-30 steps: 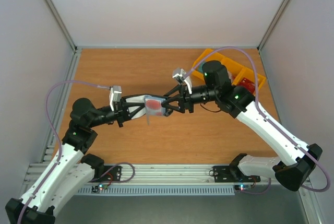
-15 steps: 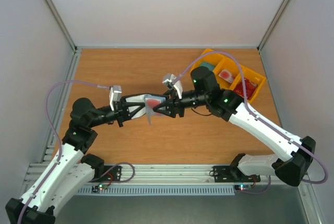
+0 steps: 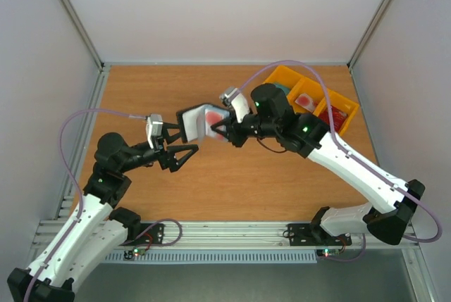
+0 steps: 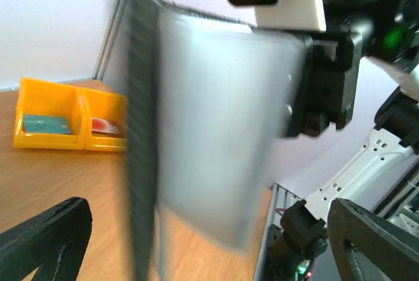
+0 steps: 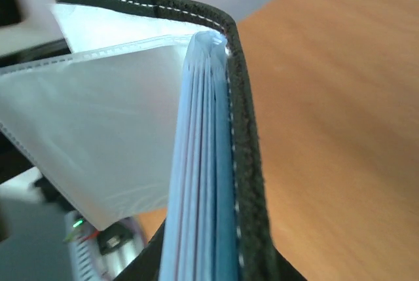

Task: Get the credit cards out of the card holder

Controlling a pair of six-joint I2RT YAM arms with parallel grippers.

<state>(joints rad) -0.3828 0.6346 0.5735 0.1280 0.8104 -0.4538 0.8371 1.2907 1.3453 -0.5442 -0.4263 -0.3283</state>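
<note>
- Two arms meet over the middle of the tabletop (image 3: 155, 91) in the top view. The right pincer (image 3: 220, 127) is clamped on the right edge of the holder (image 3: 194, 124) and holds it up off the wood, opened out and tilted.
- One red card (image 3: 213, 117) with a pale band shows in the holder's right half, next to the right pincer.
- Just near and left of the holder, the left pincer (image 3: 183, 157) is spread wide and holds nothing. It does not touch the holder.
- At the far right corner lies a yellow tray (image 3: 282, 75). It has a teal piece (image 3: 282, 89) in its left compartment and red pieces in the other two.
- From the left wrist, the holder fills the middle as a blurred grey panel with a dark ribbed left edge. The right pincer grips its right side. The left fingers (image 4: 46, 235) sit far apart at the bottom corners, and the tray is far left.
- From the right wrist, the holder is seen edge-on, with a dark stitched cover, pale blue sleeves stacked inside and a clear pocket fanned out to the left. The card is not discernible, but the dark fingertips show at the bottom, on both sides of the holder.
</note>
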